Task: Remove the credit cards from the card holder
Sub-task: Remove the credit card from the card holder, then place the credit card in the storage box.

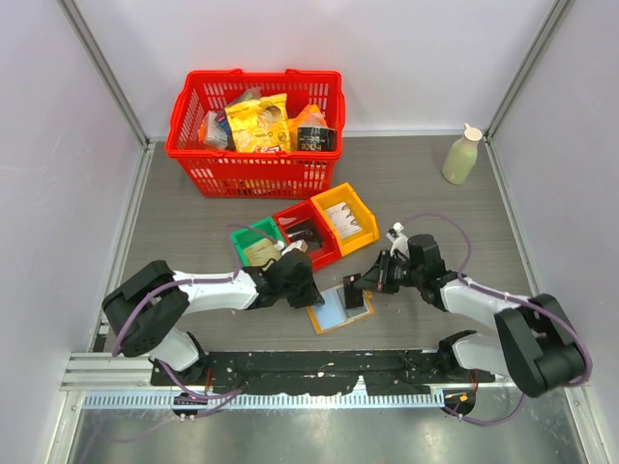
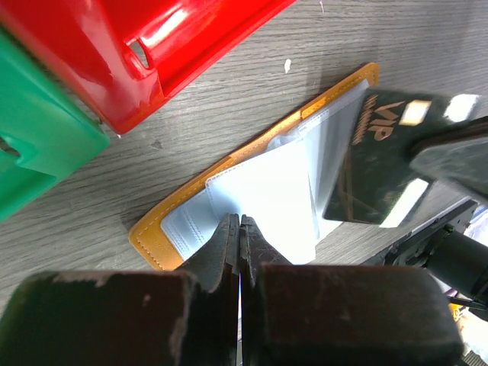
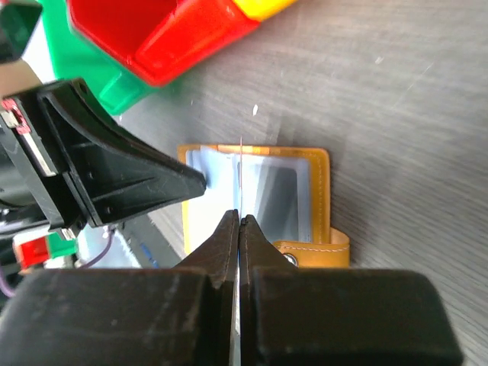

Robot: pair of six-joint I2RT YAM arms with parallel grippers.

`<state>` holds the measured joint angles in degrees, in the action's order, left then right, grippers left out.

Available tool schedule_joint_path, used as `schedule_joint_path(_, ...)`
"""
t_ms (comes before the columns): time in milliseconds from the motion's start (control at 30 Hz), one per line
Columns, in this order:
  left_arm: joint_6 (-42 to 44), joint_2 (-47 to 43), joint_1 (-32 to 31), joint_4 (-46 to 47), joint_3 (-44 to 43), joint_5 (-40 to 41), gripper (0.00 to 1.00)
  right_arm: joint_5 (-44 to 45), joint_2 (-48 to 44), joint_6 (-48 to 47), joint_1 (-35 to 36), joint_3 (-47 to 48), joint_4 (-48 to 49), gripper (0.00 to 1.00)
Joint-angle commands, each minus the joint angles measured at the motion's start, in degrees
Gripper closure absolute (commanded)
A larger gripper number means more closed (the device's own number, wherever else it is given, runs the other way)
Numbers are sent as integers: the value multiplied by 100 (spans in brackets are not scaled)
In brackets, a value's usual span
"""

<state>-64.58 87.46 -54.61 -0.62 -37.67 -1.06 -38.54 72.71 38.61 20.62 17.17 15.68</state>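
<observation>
The tan-orange card holder (image 1: 332, 316) lies open on the table between the two arms, its clear bluish sleeves up; it also shows in the left wrist view (image 2: 191, 191) and the right wrist view (image 3: 318, 191). My left gripper (image 1: 311, 293) is shut, and its tips (image 2: 241, 221) rest on a pale sleeve at the holder's left end. I cannot tell whether it pinches the sleeve. My right gripper (image 1: 358, 286) is shut on a black credit card with gold "VIP" lettering (image 2: 377, 164). The card stands on edge over the holder and appears as a thin line (image 3: 240, 164) between the fingertips (image 3: 239, 221).
Green (image 1: 253, 242), red (image 1: 308, 232) and yellow-orange (image 1: 346, 217) small bins stand in a row just behind the holder. A red shopping basket (image 1: 253, 159) of groceries is at the back. A pale green bottle (image 1: 461, 155) stands at the back right.
</observation>
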Motion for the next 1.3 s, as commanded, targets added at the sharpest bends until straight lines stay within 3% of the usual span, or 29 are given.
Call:
schedule_joint_path(0, 138, 17, 29, -588, 243, 229, 100, 1050, -766, -697, -58, 488, -1907, 99)
schedule_joint_path(200, 489, -474, 29, -912, -29, 404, 98, 1385, -1645, -1135, -50, 1129, -3166, 99)
schedule_joint_path(367, 1349, -1493, 29, -1413, -617, 896, 56, 1183, -2155, -1706, 38, 1850, -3879, 99)
schedule_joint_path(433, 1919, -1845, 38, -1572, -899, 967, 35, 1034, -2225, -1943, 100, 2096, -4116, 99)
schedule_joint_path(500, 2726, -2091, 38, -1782, -1311, 950, 22, 954, -2287, -2137, 196, 2316, -4266, 99)
schedule_joint_path(600, 3879, -2268, 47, -2011, -1795, 556, 11, 971, -2331, -2419, 520, 2598, -4345, 99)
schedule_joint_path(867, 5770, -1996, 47, -2697, -2701, -1052, 9, 1244, -2068, -3421, 1910, 3310, -4328, 99)
schedule_joint_path(1033, 6718, -1917, 47, -3154, -2877, -1914, 13, 937, -2129, -3965, 2191, 3363, -4109, 99)
schedule_joint_path(1267, 7240, -2040, 47, -3076, -2719, -2951, 22, 322, -2322, -4370, 2271, 3231, -3845, 99)
